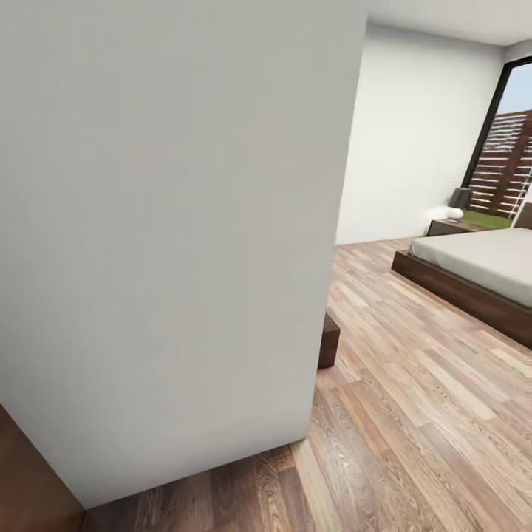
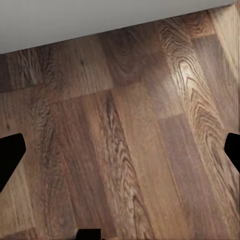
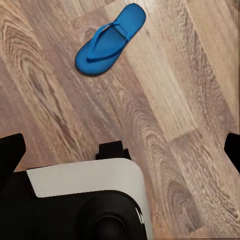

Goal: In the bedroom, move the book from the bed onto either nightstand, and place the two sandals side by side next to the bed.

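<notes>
Through the doorway the bed [image 1: 484,260] stands at the right, a light-grey mattress on a dark wood frame. A dark nightstand [image 1: 448,226] sits at its far side by the window. The book is out of view. One bright blue sandal [image 3: 109,41] lies flat on the wood floor, well ahead of my right gripper [image 3: 120,150], whose black fingertips [image 3: 11,152] stand wide apart, open and empty. My left gripper [image 2: 120,152] is open too, with bare floor planks between its fingertips [image 2: 10,156].
A white wall [image 1: 170,244] takes up the left and centre of the head view, close in front. A low dark furniture end [image 1: 329,341] juts out past its corner. A small lamp [image 1: 459,201] stands on the nightstand. My white and black base [image 3: 85,200] shows below the right gripper.
</notes>
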{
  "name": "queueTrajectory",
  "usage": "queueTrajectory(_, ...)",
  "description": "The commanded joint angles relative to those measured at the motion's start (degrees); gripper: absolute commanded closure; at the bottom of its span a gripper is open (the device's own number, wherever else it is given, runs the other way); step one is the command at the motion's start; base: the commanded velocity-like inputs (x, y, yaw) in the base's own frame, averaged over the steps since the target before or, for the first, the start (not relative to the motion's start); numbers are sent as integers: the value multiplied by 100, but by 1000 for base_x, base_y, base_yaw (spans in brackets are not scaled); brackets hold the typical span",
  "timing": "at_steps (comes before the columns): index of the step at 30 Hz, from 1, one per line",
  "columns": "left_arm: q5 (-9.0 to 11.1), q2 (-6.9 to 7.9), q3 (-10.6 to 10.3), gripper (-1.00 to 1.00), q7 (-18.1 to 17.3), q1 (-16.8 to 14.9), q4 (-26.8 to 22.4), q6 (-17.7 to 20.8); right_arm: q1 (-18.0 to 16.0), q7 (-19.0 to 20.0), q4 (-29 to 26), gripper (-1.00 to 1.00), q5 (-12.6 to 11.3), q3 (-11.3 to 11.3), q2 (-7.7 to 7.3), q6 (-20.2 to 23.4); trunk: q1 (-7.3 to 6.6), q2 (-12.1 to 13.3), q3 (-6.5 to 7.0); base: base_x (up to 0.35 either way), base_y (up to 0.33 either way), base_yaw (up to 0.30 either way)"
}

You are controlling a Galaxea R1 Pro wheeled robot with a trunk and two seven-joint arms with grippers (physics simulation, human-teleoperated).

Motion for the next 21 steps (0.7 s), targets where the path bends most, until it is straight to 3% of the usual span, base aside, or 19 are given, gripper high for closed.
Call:
queueTrajectory(1, 3, 1, -3, -100, -1, 2, -4, -12, -1, -5, -1, -100, 0, -9, 2, -14, 0, -2, -4, 0, 0, -282)
queueTrajectory(9, 3, 1, -3, -100, -3, 2, -4, -11, -1, -5, -1, -100, -4, -9, 2, -14, 0, -2, -4, 0, 0, -263)
queueTrajectory(21, 3, 1, -3, -100, -1, 2, -4, -13, -1, -5, -1, -100, -2, -9, 2, -14, 0, -2, -6, 0, 0, -128)
